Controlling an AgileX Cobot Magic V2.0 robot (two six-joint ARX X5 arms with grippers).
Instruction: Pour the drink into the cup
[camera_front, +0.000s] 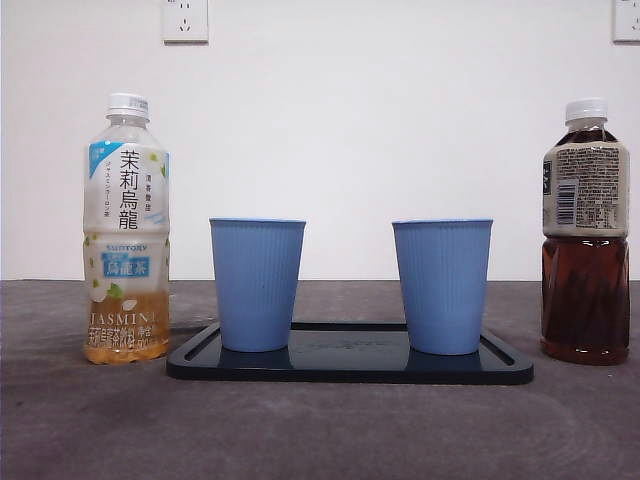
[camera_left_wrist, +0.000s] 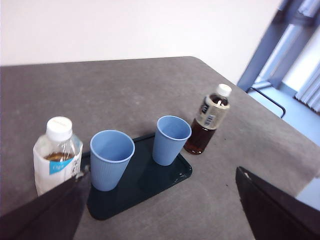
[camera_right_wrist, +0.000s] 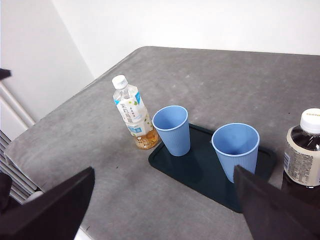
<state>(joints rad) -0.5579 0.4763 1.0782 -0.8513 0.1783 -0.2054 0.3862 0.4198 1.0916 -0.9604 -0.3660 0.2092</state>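
Observation:
Two blue cups stand empty on a dark tray (camera_front: 350, 366): the left cup (camera_front: 257, 285) and the right cup (camera_front: 442, 286). Beside the tray's left end is a jasmine tea bottle (camera_front: 126, 230) with a white cap, holding a little pale drink. A capped bottle of dark tea (camera_front: 586, 240), more than half full, stands at the tray's right end. My left gripper (camera_left_wrist: 160, 171) hangs open high above the table, looking down on the jasmine bottle (camera_left_wrist: 56, 160) and the cups. My right gripper (camera_right_wrist: 164, 169) is open too, high above the dark bottle (camera_right_wrist: 305, 155) side. Neither holds anything.
The grey table ends at a white wall with two sockets (camera_front: 185, 20). Both table side edges show in the wrist views, with windows and a floor beyond them. Neither arm appears in the front view.

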